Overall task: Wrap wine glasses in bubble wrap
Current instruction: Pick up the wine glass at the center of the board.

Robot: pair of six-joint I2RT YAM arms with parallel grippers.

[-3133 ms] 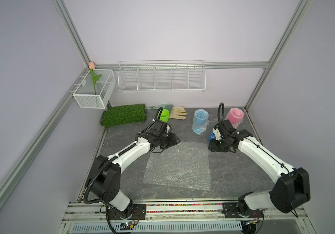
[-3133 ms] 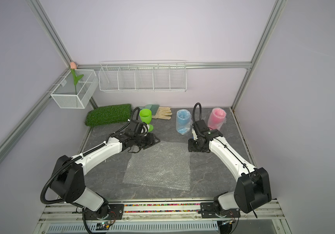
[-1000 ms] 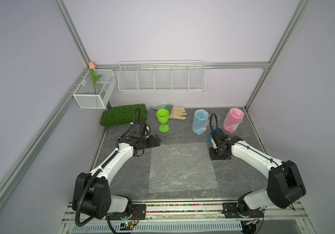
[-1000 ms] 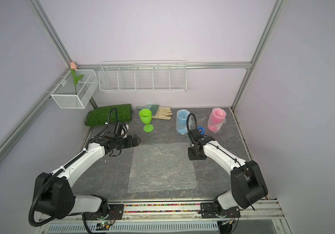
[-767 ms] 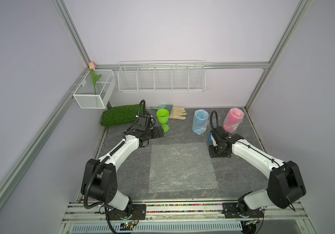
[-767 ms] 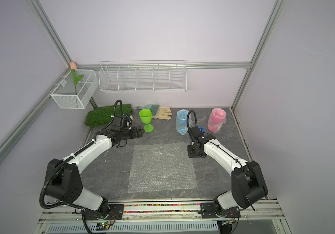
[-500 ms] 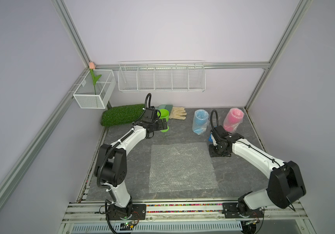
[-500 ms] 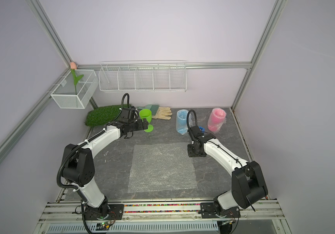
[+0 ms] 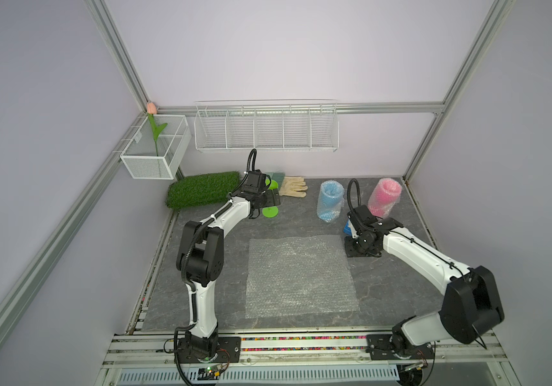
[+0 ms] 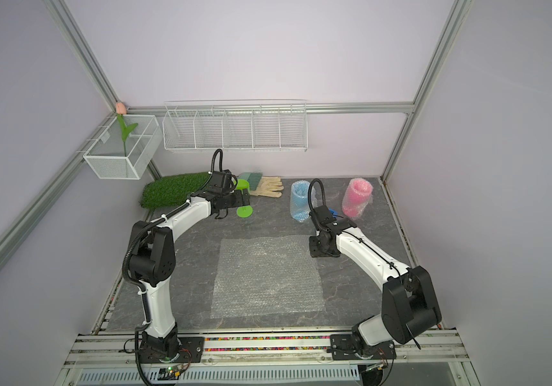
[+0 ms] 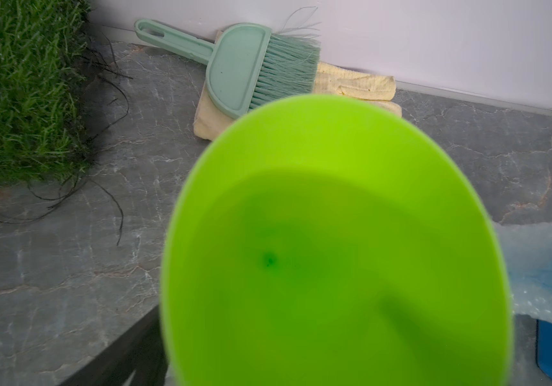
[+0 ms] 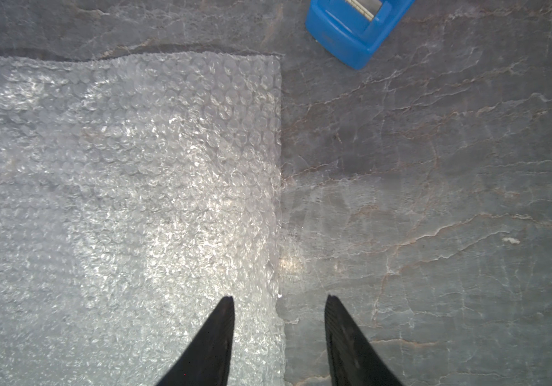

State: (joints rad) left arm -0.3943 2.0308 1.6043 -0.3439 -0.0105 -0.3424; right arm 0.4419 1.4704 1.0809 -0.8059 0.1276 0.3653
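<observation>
A lime green wine glass (image 9: 269,212) stands upright at the back left; its bowl (image 11: 334,240) fills the left wrist view. My left gripper (image 9: 269,200) is open at bowl height, with a dark finger (image 11: 124,361) beside the bowl. I cannot tell whether it touches. A flat bubble wrap sheet (image 9: 301,272) lies mid-table. My right gripper (image 12: 279,297) is open and points down, straddling the sheet's (image 12: 117,183) right edge near its far corner. The blue wine glass (image 9: 329,200) and the pink wine glass (image 9: 384,197) stand at the back, each inside bubble wrap.
A blue tape dispenser (image 12: 354,30) sits just behind my right gripper. A green turf mat (image 9: 201,194), a teal brush (image 11: 241,67) and a pale glove (image 9: 293,191) lie along the back wall. Two wire baskets (image 9: 264,133) (image 9: 154,153) hang above.
My left arm has swung from beside the sheet's left edge back to the green wine glass. The right gripper stayed at the sheet's far right corner. Earlier the sheet lay slightly askew.
</observation>
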